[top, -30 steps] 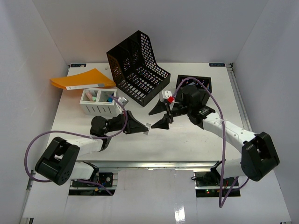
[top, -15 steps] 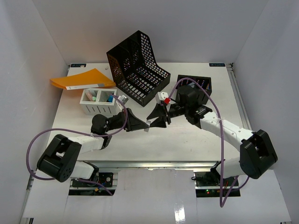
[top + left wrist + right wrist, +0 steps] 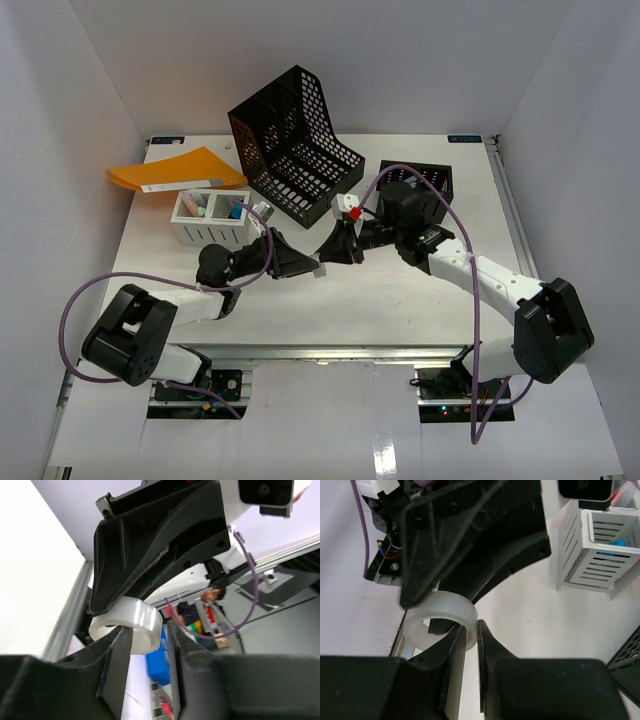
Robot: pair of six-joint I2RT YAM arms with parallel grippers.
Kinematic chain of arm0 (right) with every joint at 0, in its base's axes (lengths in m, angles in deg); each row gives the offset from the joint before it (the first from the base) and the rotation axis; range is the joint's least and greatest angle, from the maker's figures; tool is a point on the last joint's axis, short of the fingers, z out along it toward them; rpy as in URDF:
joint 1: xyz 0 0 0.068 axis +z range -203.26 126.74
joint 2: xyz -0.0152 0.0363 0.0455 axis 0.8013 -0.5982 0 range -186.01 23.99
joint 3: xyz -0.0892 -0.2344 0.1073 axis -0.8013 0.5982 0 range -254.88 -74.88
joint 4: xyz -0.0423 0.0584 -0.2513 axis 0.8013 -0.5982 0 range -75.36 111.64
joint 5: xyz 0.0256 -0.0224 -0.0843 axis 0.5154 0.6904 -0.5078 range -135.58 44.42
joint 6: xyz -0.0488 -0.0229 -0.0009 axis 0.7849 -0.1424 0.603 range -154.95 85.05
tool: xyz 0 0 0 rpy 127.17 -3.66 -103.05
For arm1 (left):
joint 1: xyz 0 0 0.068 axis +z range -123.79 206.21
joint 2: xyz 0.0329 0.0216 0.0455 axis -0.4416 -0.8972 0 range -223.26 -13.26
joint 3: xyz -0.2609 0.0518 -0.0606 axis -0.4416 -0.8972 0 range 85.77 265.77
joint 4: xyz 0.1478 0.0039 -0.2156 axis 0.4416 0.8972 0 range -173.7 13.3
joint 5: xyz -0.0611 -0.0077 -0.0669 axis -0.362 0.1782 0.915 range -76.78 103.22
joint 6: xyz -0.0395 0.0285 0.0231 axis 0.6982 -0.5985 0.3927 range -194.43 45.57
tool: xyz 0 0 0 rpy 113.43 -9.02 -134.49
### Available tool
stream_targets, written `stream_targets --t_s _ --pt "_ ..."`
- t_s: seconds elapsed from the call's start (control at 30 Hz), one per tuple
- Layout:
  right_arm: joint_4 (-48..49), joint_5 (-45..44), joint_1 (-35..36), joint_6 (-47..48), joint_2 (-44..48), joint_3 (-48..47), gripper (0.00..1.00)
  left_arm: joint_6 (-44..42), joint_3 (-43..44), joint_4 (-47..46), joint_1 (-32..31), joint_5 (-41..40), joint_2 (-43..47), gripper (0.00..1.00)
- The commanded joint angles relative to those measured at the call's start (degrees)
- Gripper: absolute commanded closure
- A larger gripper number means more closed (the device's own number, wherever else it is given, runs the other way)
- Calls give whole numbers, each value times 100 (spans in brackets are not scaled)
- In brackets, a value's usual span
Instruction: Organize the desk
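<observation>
Bench [image 3: 400,300]: white top filling the floor of the enclosure, silvery rail [image 3: 330,350] along its near edge, both arm bases just below that edge.

Both arms reach inward and meet over the middle of the bench, tip to tip.

Clear tape roll [image 3: 437,611] is held up between the two, off the surface.

Right gripper [image 3: 472,630]: nearly closed, pinching the wall of the roll, one finger inside the ring and one outside.

Left gripper [image 3: 149,637]: opening, with the rim of the roll let go between its fingertips. It looks loose from its own wrist camera, though the contact is partly hidden by the other gripper's black body.

Items on the bench:
- Black mesh file holder [image 3: 295,140] at back centre, standing tilted.
- Orange folder [image 3: 175,168] at back left, overhanging the left edge.
- White slatted pen caddy [image 3: 210,222] just in front of the folder, with coloured items inside.
- Black open box [image 3: 435,178] at back right, partly covered by the right arm.
</observation>
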Motion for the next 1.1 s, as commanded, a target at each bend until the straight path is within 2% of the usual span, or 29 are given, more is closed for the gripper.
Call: stream_targets --t_s 0.0,0.13,0.33,0.53,0.67,0.77,0.87,1.07 --pt "221 -74 88 -70 45 -290 87 -277 237 -1206 -65 -58 146 41" --pt "139 -92 61 50 80 -240 89 -733 353 -265 -65 -26 512 24" --pt "-37 -157 -51 202 189 -186 89 -1809 731 1426 -53 32 1199 21" --pt "-299 -335 -657 385 468 -119 90 -3796 1398 5234 -29 -708 2054 18" --pt "-456 -374 -1271 457 578 -75 90 -4825 1803 7038 -21 -1615 2357 16" --pt "-512 -576 -1782 452 568 -103 91 -5349 1927 7858 -21 -2100 2524 15" --pt "-512 -1083 -2423 325 436 -268 91 -5493 1805 8199 -21 -2273 2749 15" --pt "-530 -2501 -3452 -296 -357 -1098 92 -5217 1295 8495 -21 -2567 3444 14"
